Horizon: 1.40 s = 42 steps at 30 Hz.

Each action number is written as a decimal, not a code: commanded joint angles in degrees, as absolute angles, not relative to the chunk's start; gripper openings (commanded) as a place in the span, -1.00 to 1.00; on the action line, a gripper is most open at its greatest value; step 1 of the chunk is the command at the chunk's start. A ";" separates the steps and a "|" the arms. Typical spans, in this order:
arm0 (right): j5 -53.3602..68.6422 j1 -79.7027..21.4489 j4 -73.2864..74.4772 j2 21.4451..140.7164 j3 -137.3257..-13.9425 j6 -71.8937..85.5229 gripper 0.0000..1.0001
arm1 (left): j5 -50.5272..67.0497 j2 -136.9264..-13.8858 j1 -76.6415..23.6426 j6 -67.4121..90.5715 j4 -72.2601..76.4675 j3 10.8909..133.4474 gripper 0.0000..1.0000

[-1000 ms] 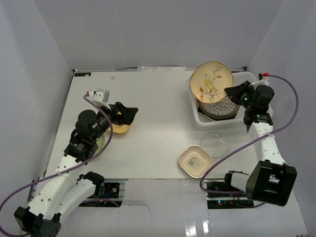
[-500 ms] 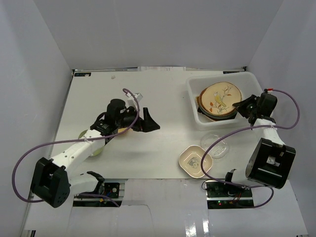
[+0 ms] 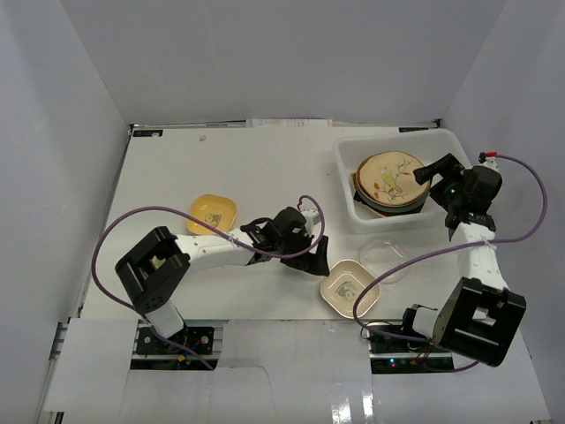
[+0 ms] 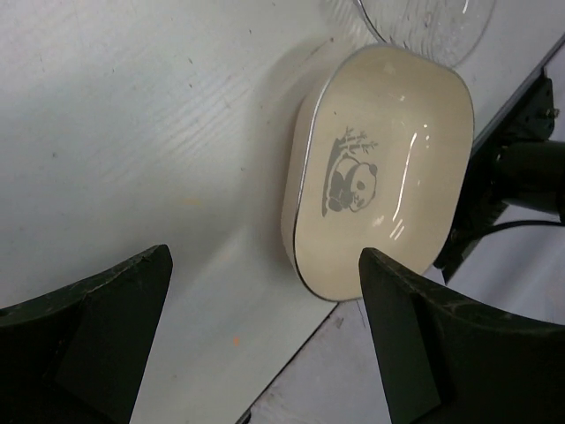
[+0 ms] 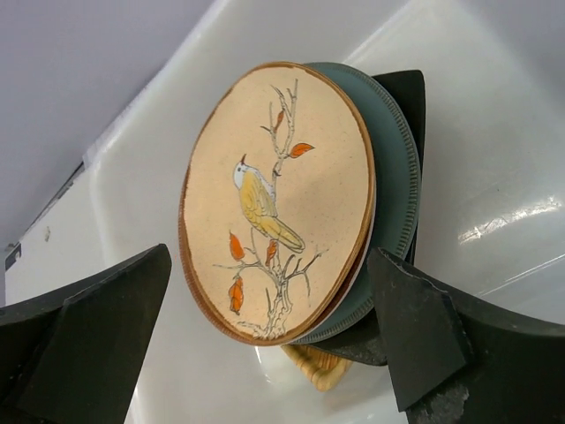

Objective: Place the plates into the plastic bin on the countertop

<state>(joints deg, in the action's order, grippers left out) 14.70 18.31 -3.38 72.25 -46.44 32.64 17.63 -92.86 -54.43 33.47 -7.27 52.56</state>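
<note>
The translucent plastic bin point(image 3: 346, 168) stands at the countertop's point(image 3: 265, 168) far right. Inside it, the bird-painted plate point(image 3: 390, 175) point(image 5: 274, 199) tops a stack that includes a teal plate point(image 5: 395, 177) and a dark square plate point(image 5: 402, 88). My right gripper point(image 3: 429, 175) point(image 5: 269, 256) hovers open over the stack's right side, holding nothing. A cream panda plate point(image 3: 347, 287) point(image 4: 380, 168) lies near the front edge. My left gripper point(image 3: 311, 252) point(image 4: 265, 256) is open just left of it, above the table. A yellow plate point(image 3: 213, 212) and a clear glass plate point(image 3: 385, 256) point(image 4: 424, 13) rest on the table.
The table's front edge point(image 4: 353, 309) runs right beside the panda plate. White walls point(image 3: 62, 177) enclose the left, back and right. The right arm's purple cable point(image 3: 402, 265) loops over the glass plate. The bin's inner wall point(image 5: 494, 177) rises close behind the stack.
My right gripper lowered the bird plate onto the stack in the bin and opened, letting it go. My left arm swung right from the yellow plate to the panda plate.
</note>
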 commanded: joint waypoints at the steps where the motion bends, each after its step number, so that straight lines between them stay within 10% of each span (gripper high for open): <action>1: 12.75 17.67 -3.96 64.96 -43.87 31.73 0.97 | 12.13 -95.79 -56.33 32.34 -6.42 57.47 0.96; 5: 10.99 15.57 -1.76 56.88 -38.68 31.20 0.89 | 12.48 -101.42 -58.53 31.73 -6.50 60.64 0.89; 14: 8.35 7.38 6.41 40.00 -25.06 31.81 0.58 | 7.03 -102.83 -59.94 28.57 -7.38 59.59 0.07; 19: 4.76 7.38 11.68 34.63 -18.82 34.09 0.47 | 6.60 -101.26 -59.85 29.53 -5.98 55.56 -1.00; 36: -15.65 7.65 27.34 38.76 -21.01 37.26 0.53 | -3.24 -73.84 -59.77 30.94 -4.57 48.07 -1.00; 39: -10.74 7.56 27.16 41.21 -19.52 38.32 0.40 | -5.18 -71.38 -59.77 30.76 -4.65 48.78 -1.00; 42: -7.22 7.65 26.02 41.22 -17.24 39.37 -0.19 | -11.56 -69.62 -59.77 29.18 -7.10 50.00 -1.00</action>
